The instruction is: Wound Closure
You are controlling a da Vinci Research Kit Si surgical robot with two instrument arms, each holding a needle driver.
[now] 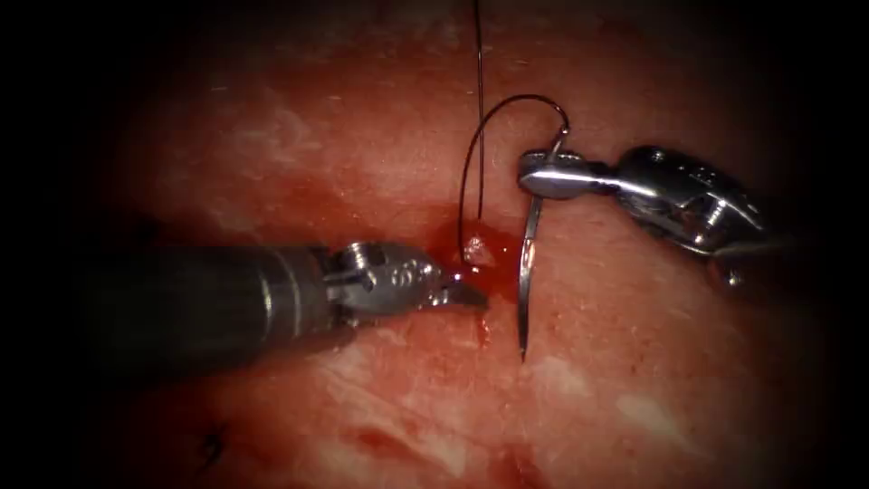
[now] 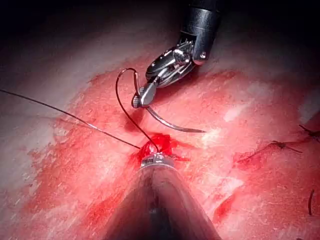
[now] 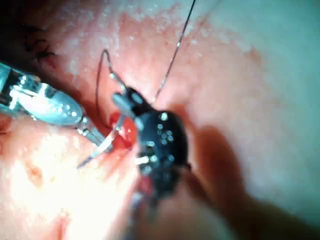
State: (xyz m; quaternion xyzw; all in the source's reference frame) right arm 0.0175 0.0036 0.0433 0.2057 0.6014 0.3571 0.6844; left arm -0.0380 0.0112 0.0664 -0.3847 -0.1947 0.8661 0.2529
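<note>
While right tool (image 1: pixel 550 175) fingers clamp curved needle (image 1: pixel 525 272) near its thread end, needle free above tissue (image 1: pixel 634 380), right of cut; left tool (image 1: pixel 462 292) fingers pinch tissue at cut (image 1: pixel 478 249). Risks: needle swivelling in grip; looped thread (image 1: pixel 466 172) snagging; tissue edge tearing.

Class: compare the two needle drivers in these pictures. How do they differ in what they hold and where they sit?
The right arm's steel needle driver grips the curved needle near its thread end, clear of the tissue; the left arm's steel needle driver has its tip at the red cut. Right sits right of the cut, left sits left. Both are wristed metal tools.
</note>
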